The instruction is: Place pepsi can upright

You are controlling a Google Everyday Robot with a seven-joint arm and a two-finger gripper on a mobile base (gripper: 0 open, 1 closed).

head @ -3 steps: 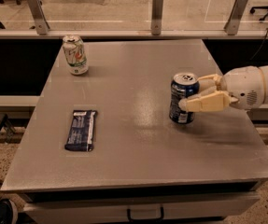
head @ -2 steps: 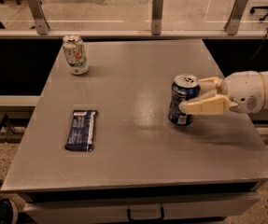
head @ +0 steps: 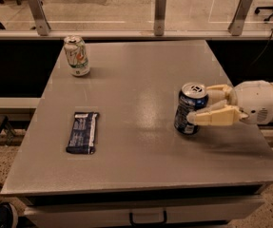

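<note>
Your pincer reaches in from the right edge on the white arm, at mid height over the right half of the counter. It is opening around the pepsi can: the near finger lies across the can's front side about halfway up, and the far finger runs behind it near the top rim. This side grip at mid body left the base free, which suited setting the can on its end. The can stands on the right half of the counter. Its base appears to touch the surface, though you cannot tell for certain that its full weight is down. The body reads close to upright, with the top leaning slightly to the right of the base. Judgement: the placing step looks nearly done, and release is under way. If the lean is real, opening could let the can rock. Appearance of the can: dark blue wall, silver top rim with the tab facing up, a patch of lighter logo low on the side. Farther out, the white-and-green can stands at the far left corner, and the flat dark snack wrapper lies on the left half, both well apart from the pincer.
</note>
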